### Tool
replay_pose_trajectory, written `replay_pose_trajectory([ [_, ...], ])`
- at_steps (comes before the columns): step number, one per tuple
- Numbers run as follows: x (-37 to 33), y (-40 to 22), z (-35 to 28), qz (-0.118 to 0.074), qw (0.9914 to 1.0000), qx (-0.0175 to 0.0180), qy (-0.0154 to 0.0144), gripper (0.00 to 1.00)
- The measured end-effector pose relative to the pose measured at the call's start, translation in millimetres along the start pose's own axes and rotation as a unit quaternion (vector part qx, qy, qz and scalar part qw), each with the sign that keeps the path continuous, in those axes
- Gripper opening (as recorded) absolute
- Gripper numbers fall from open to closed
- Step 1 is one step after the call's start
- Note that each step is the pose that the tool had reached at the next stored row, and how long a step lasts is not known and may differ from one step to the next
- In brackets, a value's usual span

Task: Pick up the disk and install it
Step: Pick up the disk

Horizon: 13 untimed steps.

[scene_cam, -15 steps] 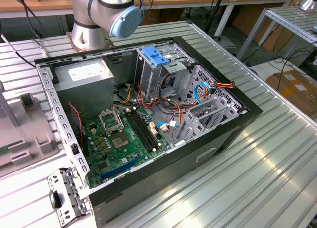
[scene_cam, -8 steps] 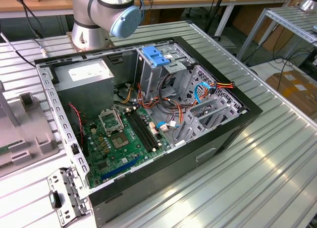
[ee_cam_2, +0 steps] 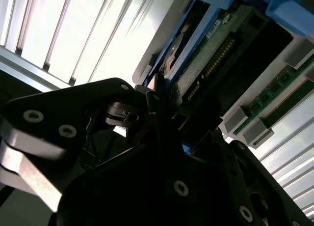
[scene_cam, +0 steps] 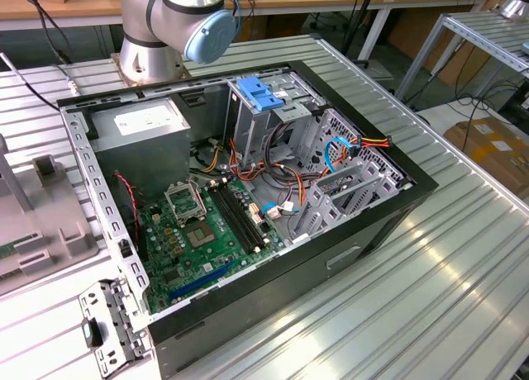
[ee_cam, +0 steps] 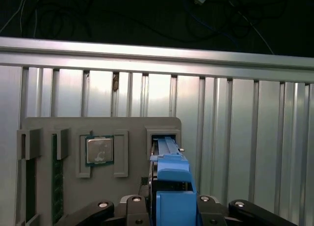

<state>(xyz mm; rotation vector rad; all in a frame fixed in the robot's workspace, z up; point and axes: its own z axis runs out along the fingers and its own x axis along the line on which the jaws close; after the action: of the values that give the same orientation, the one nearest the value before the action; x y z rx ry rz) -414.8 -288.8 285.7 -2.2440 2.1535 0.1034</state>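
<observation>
In the first wrist view the disk [ee_cam: 171, 184] stands on edge with its blue side rail toward the camera. Its far end is at a slot of a grey holder plate [ee_cam: 132, 125]; I cannot tell whether it still sits in that slot. My gripper [ee_cam: 169, 202] is shut on it, with a black finger against each side. In the second wrist view the disk [ee_cam_2: 211, 54] shows its green circuit board and connector pins between blue rails, and the gripper [ee_cam_2: 157, 108] clamps its near end. The open computer case [scene_cam: 347, 256] lies on the table in the exterior view.
The holder plate also carries a processor chip [ee_cam: 99, 150] and memory sticks [ee_cam: 57, 182]. Inside the case are a metal cage with a blue cap [scene_cam: 259, 93], a grey power supply [scene_cam: 145, 128], the green motherboard [scene_cam: 198, 231] and loose cables [scene_cam: 347, 149]. The arm's base [scene_cam: 161, 33] stands behind the case.
</observation>
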Motion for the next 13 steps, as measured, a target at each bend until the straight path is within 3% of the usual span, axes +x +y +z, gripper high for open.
replay_pose_trajectory([
  [13, -0.5, 0.2, -8.0, 0.0, 1.0, 0.0, 0.0, 0.36],
])
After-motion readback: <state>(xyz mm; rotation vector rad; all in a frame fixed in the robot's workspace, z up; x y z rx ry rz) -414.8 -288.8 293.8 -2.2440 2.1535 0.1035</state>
